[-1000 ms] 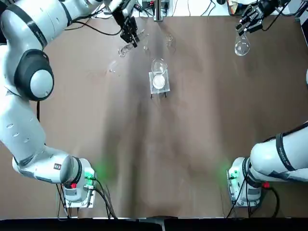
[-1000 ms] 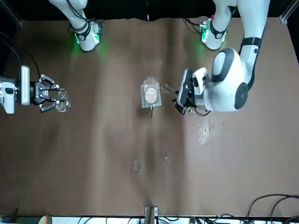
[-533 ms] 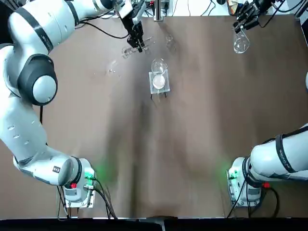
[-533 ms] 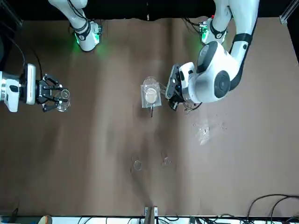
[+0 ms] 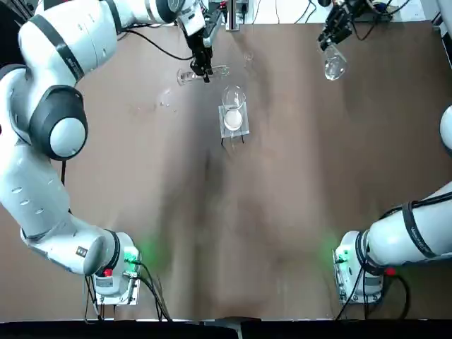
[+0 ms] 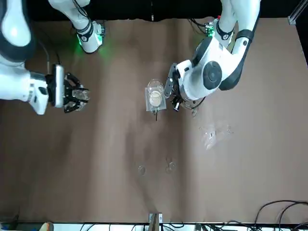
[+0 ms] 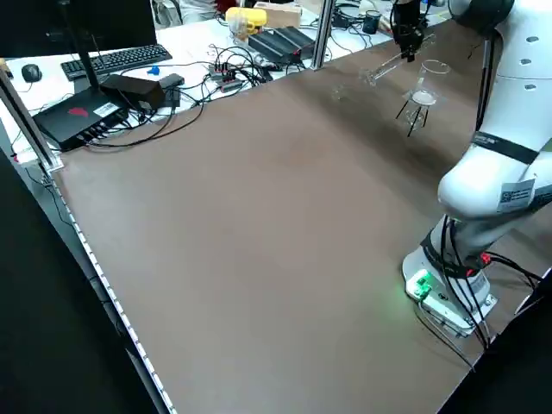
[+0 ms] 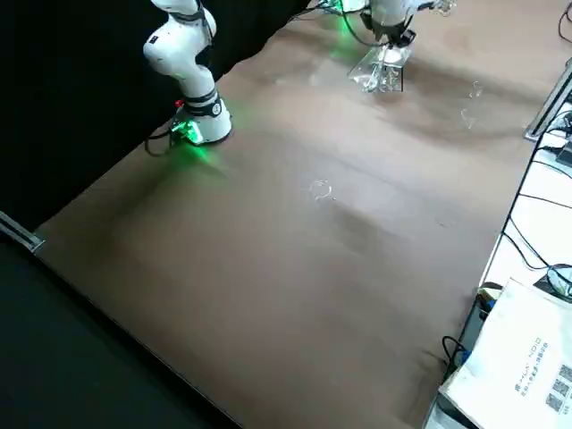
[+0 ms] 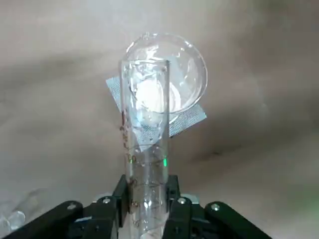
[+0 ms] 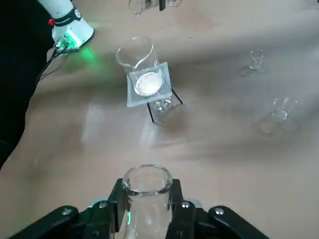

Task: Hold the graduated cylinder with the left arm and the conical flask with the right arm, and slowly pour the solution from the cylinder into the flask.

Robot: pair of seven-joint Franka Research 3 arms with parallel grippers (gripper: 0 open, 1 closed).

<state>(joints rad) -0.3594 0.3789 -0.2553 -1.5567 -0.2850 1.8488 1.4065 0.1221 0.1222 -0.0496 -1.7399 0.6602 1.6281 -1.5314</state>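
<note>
Nearest the robot, the left arm (image 5: 60, 240) and the right arm (image 5: 406, 229) rise from their bases on the bench (image 5: 282, 176). Farther out stands a small wire-legged stand (image 10: 151, 110) carrying a glass vessel (image 10: 148, 82) on a gauze with a white centre, between the two working sides.

A little beyond it, on the robot's left, is the graduated cylinder (image 9: 145, 164). The left pincer (image 9: 148, 186) is clamped around its tube, and from above the cylinder looks well tipped over, perhaps almost level; whether any liquid is in it I cannot tell.

Farther out and well to the right, above the bench, the right pincer (image 10: 148, 191) is clamped on the neck of the conical flask (image 10: 148, 216). The two vessels are well apart, so the flask likely has to come across before any pouring begins.

Farthest of the glass on the bench are small glass pieces (image 10: 256, 59), best kept clear of.

Both vessels should be light, stiff, slick and brittle. The cylinder is long for its width and will swing easily at the mouth; hold it squarely about the tube, firm without squeezing, and turn it slowly. The flask is best kept by the neck, below the rim, leaving its mouth free.
</note>
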